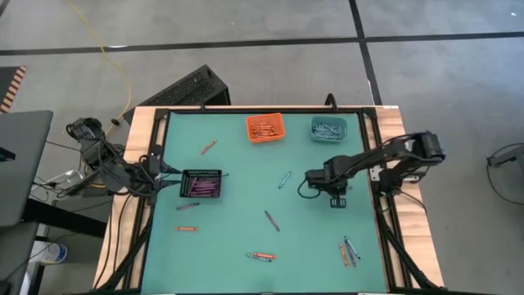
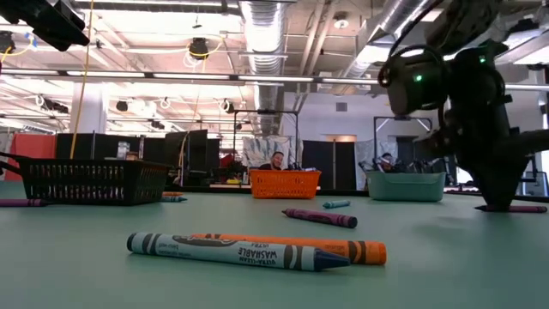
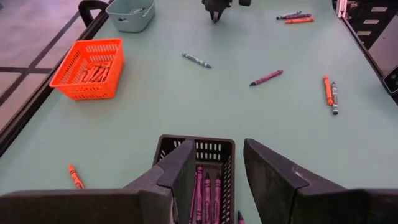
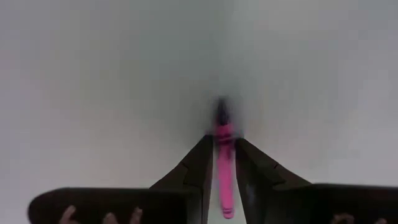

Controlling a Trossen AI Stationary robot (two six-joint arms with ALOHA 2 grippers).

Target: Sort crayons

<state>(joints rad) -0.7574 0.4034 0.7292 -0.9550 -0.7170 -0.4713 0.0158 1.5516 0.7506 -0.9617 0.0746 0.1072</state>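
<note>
My right gripper stands on the green table right of centre, fingers down, part open around a pink crayon that lies on the table. My left gripper is open and empty at the left end of the black bin, which holds purple crayons. Loose crayons lie about: a teal one, a purple one, an orange one, and a blue and orange pair near the front edge. My right gripper has the pink crayon's two long sides between its two fingers. The fingers come from above, pointing down, and lie across the crayon. The crayon lies flat on the table, sticking out past the fingers.
An orange bin and a teal bin stand at the far edge, each with crayons inside. More crayons lie at the front right and at the left. A black frame rims the table.
</note>
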